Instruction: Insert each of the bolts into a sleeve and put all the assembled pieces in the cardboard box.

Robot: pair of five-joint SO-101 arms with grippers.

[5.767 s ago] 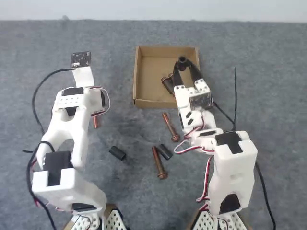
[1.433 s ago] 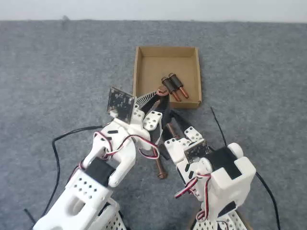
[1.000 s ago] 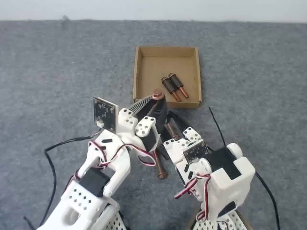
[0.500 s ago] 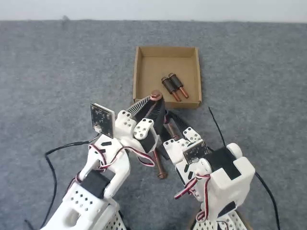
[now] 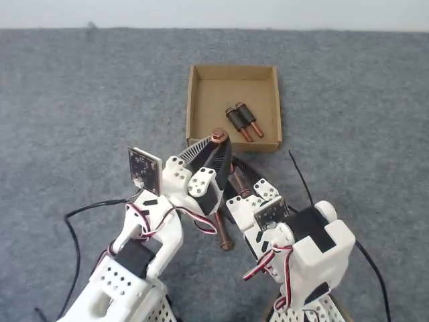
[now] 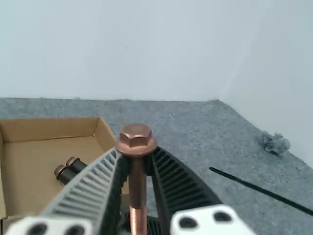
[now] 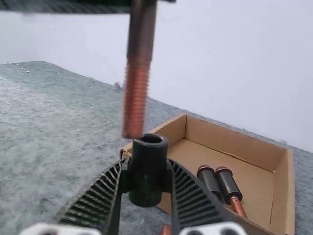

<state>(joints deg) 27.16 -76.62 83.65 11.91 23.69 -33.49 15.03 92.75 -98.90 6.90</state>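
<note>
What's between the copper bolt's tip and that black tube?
Nothing: the right wrist view shows the tip of the bolt right by the open mouth of the sleeve.

Looks like copper-toned metal w/ dull sheen: bolt (image 6: 136,166), smooth on hex head, rougher on threaded lower shank. Looks matt black & smooth, poss. plastic or rubber: sleeve (image 7: 147,171). Same copper metal & matt black on two assembled pieces (image 5: 242,123). Plain brown card, matt, raw-cut edges: cardboard box (image 5: 201,100). Grey carpet-like cloth, fuzzy & rough: table cover (image 5: 87,100). Ribbed matt black plastic on left gripper (image 6: 136,152) & right gripper (image 7: 146,165); smooth white plastic w/ slight gloss on arm shells (image 5: 315,248).
</note>
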